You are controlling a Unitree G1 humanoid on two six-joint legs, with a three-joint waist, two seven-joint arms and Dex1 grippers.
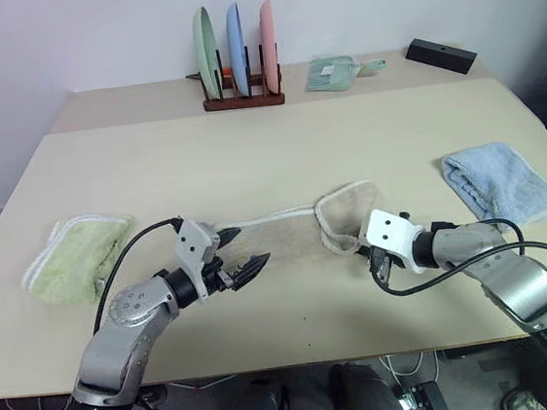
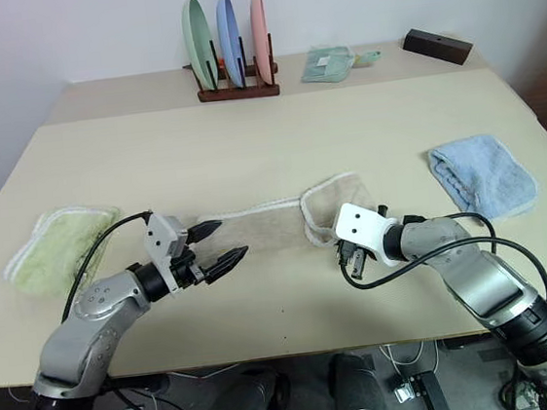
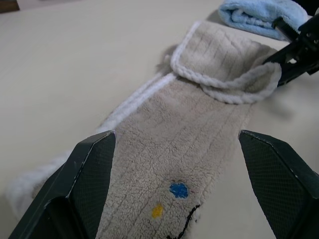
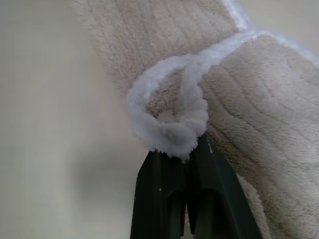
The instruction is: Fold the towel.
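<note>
- The towel [image 1: 291, 231] lies stretched along the near part of the counter [image 1: 267, 147], long axis running nine to three o'clock, its three o'clock end already flapped over.
- Right gripper [image 4: 185, 155] pinches the white corded edge at that folded end.
- Left gripper [image 1: 242, 250] hovers spread wide and empty over the nine o'clock end, nearer the unfolded length.

Beige table [image 1: 277, 146], white wall [image 1: 61, 41] behind
</note>
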